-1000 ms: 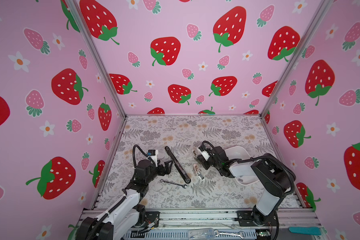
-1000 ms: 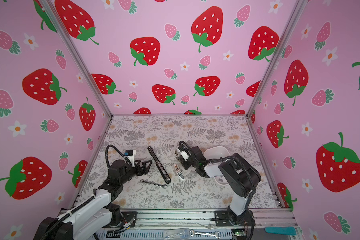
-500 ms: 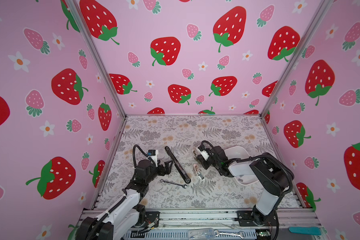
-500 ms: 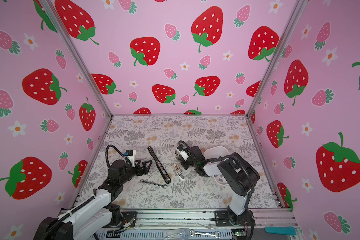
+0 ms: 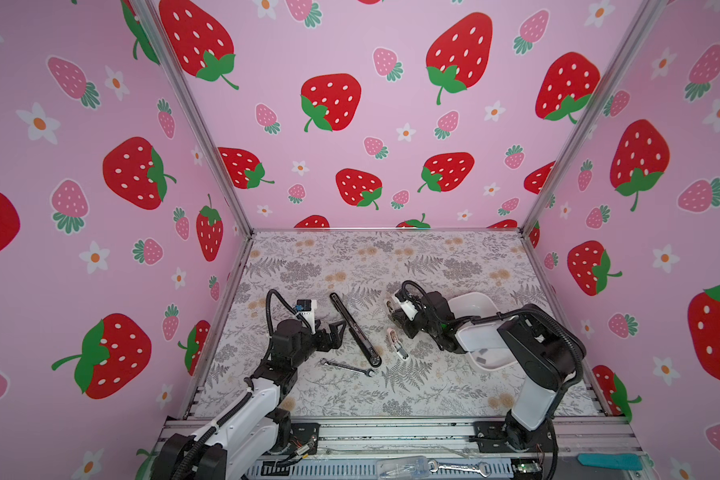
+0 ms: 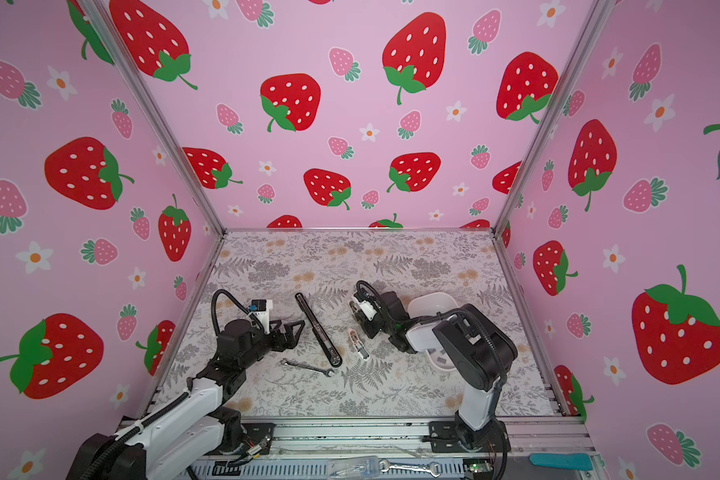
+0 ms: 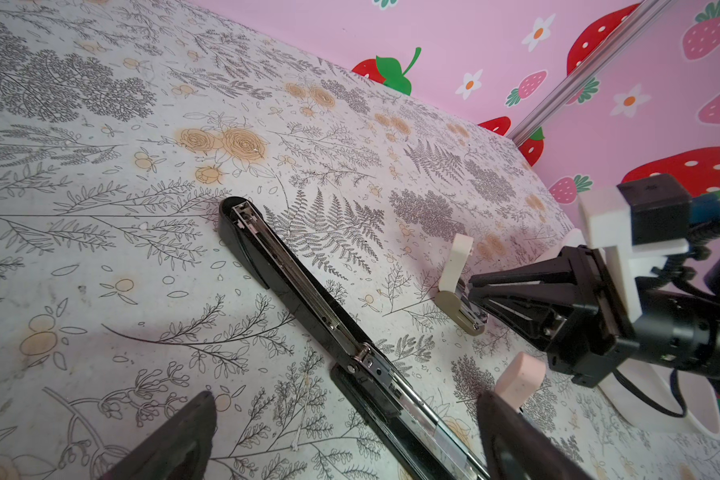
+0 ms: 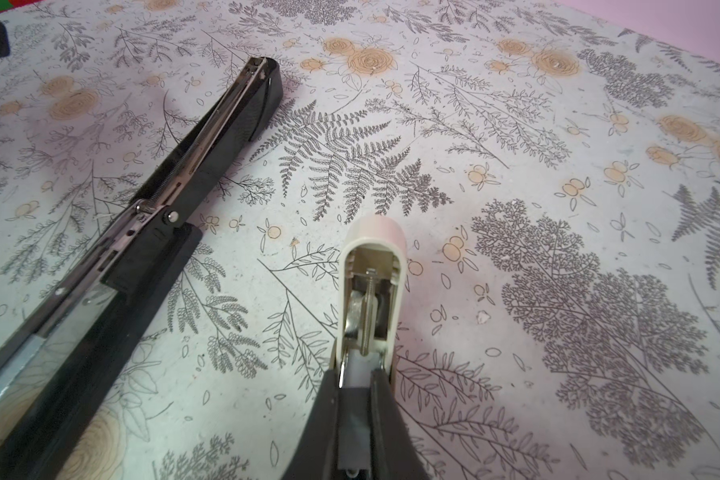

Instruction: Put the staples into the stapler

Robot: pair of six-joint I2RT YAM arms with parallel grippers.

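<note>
One stapler (image 5: 355, 330) lies opened flat on the counter (image 5: 391, 266), left end effector (image 5: 336, 336) spread just beside it, right end effector (image 8: 355, 380) pinching what looks like a grey strip of staples (image 8: 352, 432) by the small beige stapler (image 8: 371, 291), so best carry it across level, line up with the silver channel, lower gently.
</note>
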